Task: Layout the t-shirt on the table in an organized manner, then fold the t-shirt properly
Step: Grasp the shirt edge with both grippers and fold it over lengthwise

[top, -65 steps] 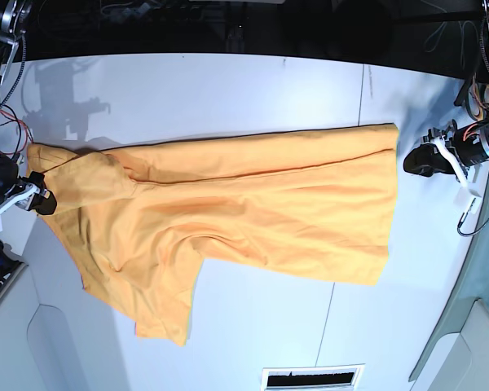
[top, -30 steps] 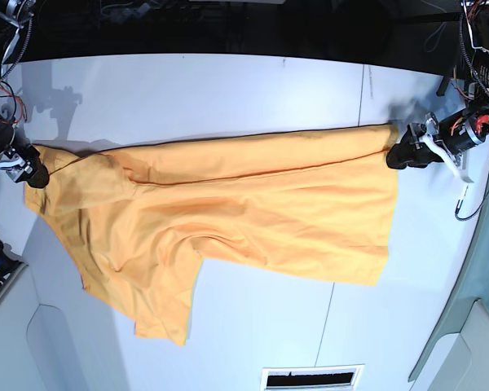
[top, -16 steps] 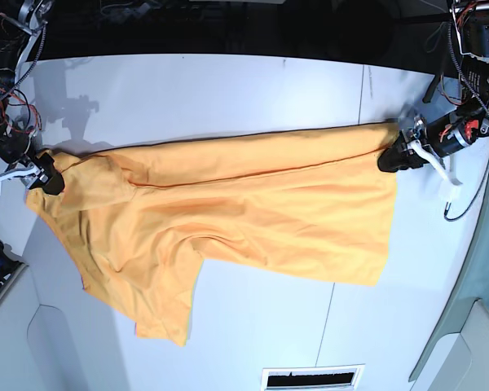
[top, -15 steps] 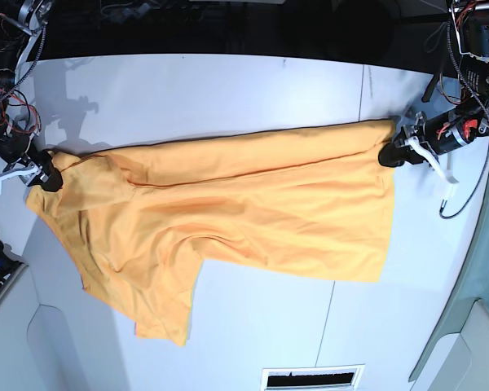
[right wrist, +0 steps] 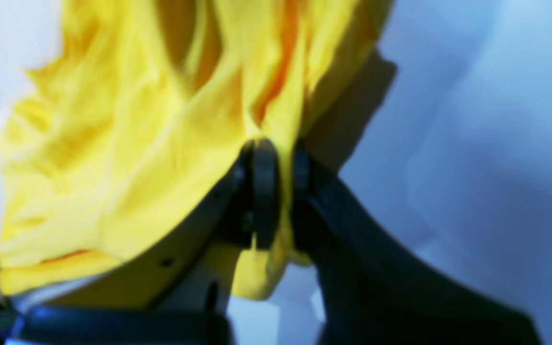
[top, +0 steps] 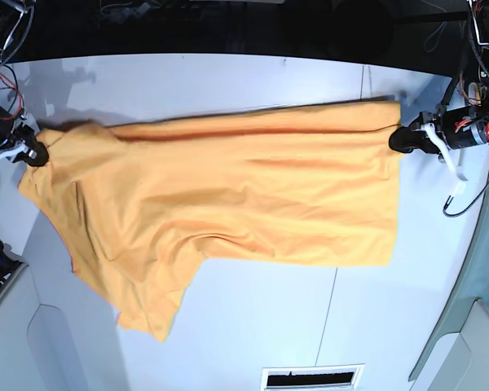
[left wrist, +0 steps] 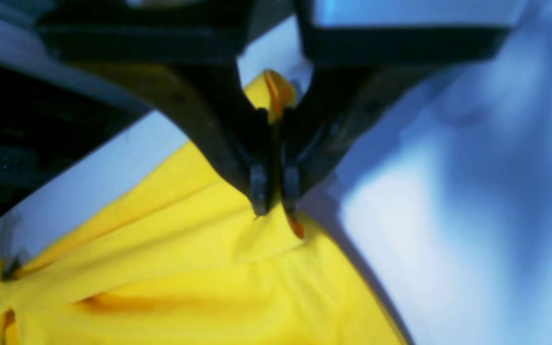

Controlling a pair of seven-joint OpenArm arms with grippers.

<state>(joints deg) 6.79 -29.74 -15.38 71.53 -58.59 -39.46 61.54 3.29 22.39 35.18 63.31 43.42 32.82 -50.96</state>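
Observation:
The orange-yellow t-shirt (top: pixel 228 195) stretches across the white table (top: pixel 228 81) in the base view, its far edge pulled taut between both arms. At the shirt's far right corner my left gripper (top: pixel 395 140) is shut on the t-shirt; the left wrist view shows its black fingers (left wrist: pixel 257 177) pinching a fold of t-shirt (left wrist: pixel 185 268). At the shirt's far left corner my right gripper (top: pixel 39 152) is shut on the t-shirt; in the right wrist view the fingers (right wrist: pixel 264 191) clamp bunched t-shirt (right wrist: pixel 127 143). A sleeve hangs toward the near left. No print shows.
A thin dark seam (top: pixel 334 301) runs across the table near the right. A white vent-like slot (top: pixel 312 377) sits at the near edge. Cables and arm hardware crowd the far left (top: pixel 4 73) and far right (top: pixel 481 73) corners.
Both grippers closed on the shirt's far corners and drew them away, straightening the far edge. The shirt's body shifted toward the far side and lies flatter.

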